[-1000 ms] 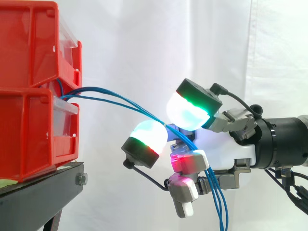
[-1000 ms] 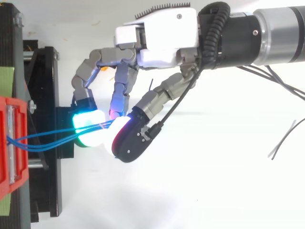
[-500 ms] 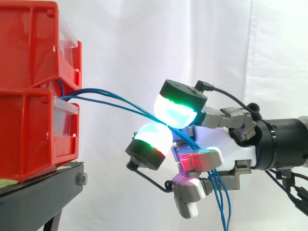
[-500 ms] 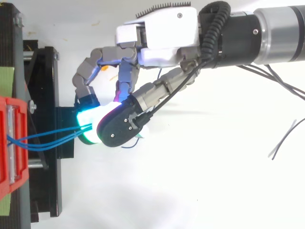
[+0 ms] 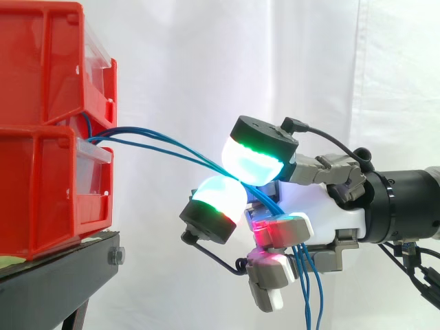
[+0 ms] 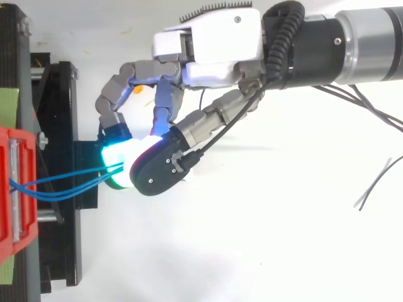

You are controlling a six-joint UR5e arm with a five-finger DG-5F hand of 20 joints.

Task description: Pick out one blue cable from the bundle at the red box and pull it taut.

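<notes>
Several blue cables [image 5: 158, 141] come out between the two stacked red bins [image 5: 48, 192] and slope down to the right in a slack curve. My hand [image 5: 330, 213] reaches in from the right, and its two glowing fingertips [image 5: 254, 161] are pressed together on the cables about midway. I cannot tell whether they hold one strand or the bundle. Behind the pinch the cables run past the palm and their loose ends [image 5: 309, 289] hang down. From above, the cables [image 6: 63, 185] run from the red bin [image 6: 16, 189] to the curled fingers of the hand [image 6: 220, 44].
The bins sit on a black stand [image 5: 62, 275] at the left, whose frame [image 6: 60, 126] reaches toward the hand. A white curtain hangs behind. Thin dark wires [image 6: 378, 182] lie on the white surface at the right.
A second ago the two big fingertips stood apart around the cables. They have since closed together on them. Since half a second ago almost nothing has moved.
</notes>
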